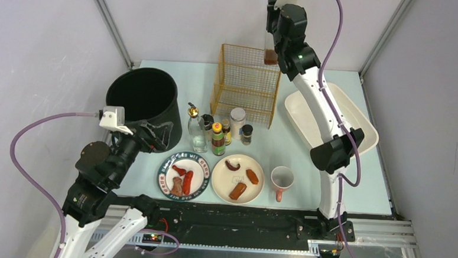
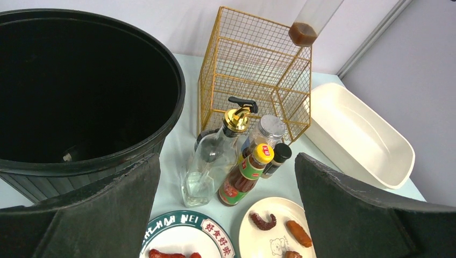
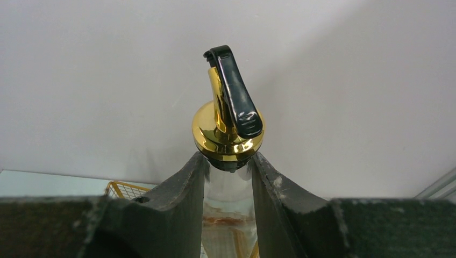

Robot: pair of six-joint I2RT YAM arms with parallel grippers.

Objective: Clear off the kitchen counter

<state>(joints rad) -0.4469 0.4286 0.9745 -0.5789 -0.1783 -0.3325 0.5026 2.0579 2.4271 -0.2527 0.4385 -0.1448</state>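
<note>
- The right gripper is partly closed, and we see its two fingers pinching the neck of a glass bottle just under the gold collar and black pour spout.
- That bottle is lifted clear of the kitchen counter. It hangs over the far right corner of the gold wire basket, with brown liquid at its lower end.
- The left gripper is spread wide and holds nothing. It hovers just beside the black bucket, looking toward a cluster of bottles and jars.
- The kitchen counter lies pale green ahead of both arm bases. The bucket stands at its left, the basket at the back, and a white tub on the right beneath the right arm.
- Near the front edge we find a patterned plate and a cream plate, both with food, and a mug to their right.
</note>
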